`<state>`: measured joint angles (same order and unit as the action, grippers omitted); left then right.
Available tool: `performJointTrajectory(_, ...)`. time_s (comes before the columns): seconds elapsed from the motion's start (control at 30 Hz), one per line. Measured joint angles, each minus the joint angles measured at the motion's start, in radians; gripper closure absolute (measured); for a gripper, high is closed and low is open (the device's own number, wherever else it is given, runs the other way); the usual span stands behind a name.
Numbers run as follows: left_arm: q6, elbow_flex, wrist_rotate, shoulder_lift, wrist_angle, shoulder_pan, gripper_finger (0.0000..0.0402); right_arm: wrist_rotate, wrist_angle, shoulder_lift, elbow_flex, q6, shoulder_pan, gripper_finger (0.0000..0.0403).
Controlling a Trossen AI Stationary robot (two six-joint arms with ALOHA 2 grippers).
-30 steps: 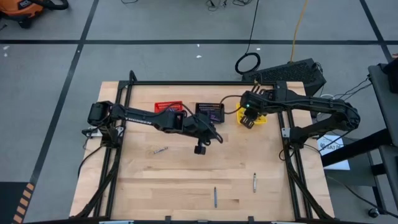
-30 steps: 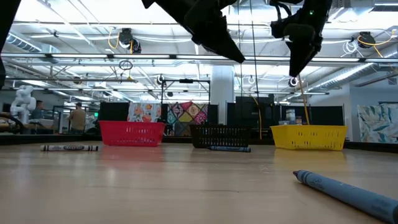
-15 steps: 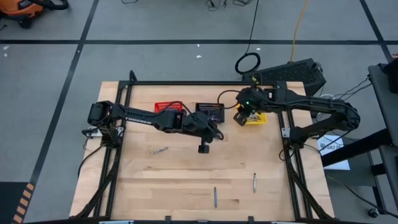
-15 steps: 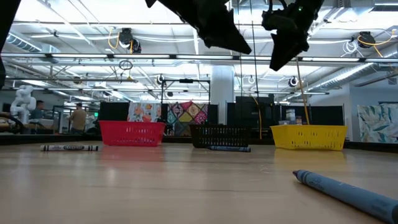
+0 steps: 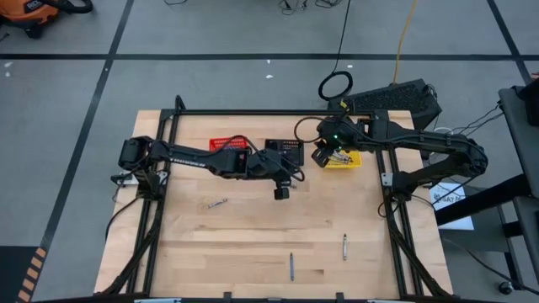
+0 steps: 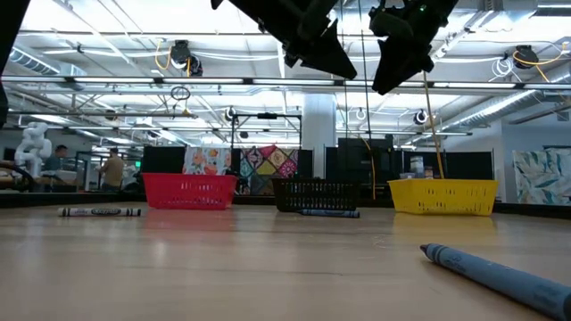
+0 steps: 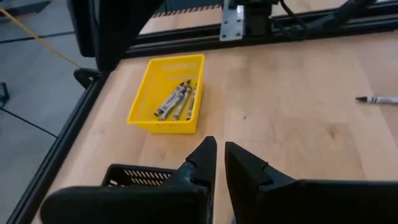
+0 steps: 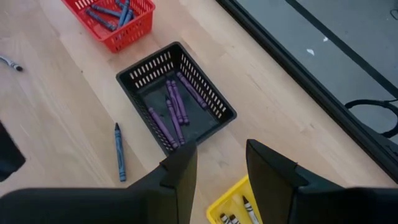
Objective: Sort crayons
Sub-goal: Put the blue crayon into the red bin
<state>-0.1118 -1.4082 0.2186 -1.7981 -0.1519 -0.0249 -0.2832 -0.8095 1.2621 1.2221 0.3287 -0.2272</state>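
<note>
Three baskets stand in a row at the table's far side: red [image 5: 229, 145] with blue crayons [image 8: 115, 14], black [image 5: 286, 148] with purple crayons [image 8: 171, 112], yellow [image 5: 345, 160] with grey crayons [image 7: 174, 99]. A blue crayon [image 8: 118, 158] lies on the table beside the black basket. More loose crayons lie at the left [image 5: 217, 204] and near the front edge [image 5: 291, 265], [image 5: 344, 246]. My left gripper [image 5: 280, 191] hangs in front of the black basket, shut, with nothing between its fingers [image 7: 219, 158]. My right gripper [image 5: 322, 155] hangs open and empty [image 8: 221, 158] between the black and yellow baskets.
A black frame rail [image 5: 278, 113] runs along the table's far edge, with side rails [image 5: 396, 219] at left and right. The wide middle and near part of the wooden top [image 5: 253, 236] holds only the loose crayons. The low view shows a blue crayon [image 6: 500, 272] close to the near edge.
My right gripper has tipped up from pointing steeply down and has gone from above the yellow basket toward the table's left, staying open. My left gripper has rolled and tipped up a little in front of the black basket.
</note>
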Motion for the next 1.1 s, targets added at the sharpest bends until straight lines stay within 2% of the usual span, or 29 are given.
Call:
performJointTrajectory(0.43, 0.003, 0.0, 0.0, 0.0, -0.018, 0.015, 0.0363, 0.0, -0.002, 0.0, 0.0, 0.0, 0.0, 0.0277)
performJointTrajectory(0.63, 0.125, 0.0, -0.071, 0.0, -0.021, 0.036, 0.0355, 0.0, -0.002, 0.0, 0.0, 0.0, 0.0, 0.0277)
performJointTrajectory(0.77, 0.131, 0.0, -0.073, 0.0, -0.022, 0.047, 0.0316, 0.0, -0.002, 0.0, 0.0, 0.0, 0.0, 0.0277)
performJointTrajectory(0.87, 0.122, 0.0, -0.078, 0.0, -0.023, 0.05, 0.0268, 0.0, -0.001, 0.0, 0.0, 0.0, 0.0, 0.0277)
performJointTrajectory(1.0, 0.017, 0.0, -0.069, 0.0, -0.047, 0.05, 0.0209, 0.0, -0.002, 0.0, 0.0, 0.0, 0.0, 0.0277)
performJointTrajectory(1.1, -0.003, 0.0, -0.068, 0.0, -0.069, 0.05, 0.0189, 0.0, -0.001, 0.0, 0.0, 0.0, 0.0, 0.0277)
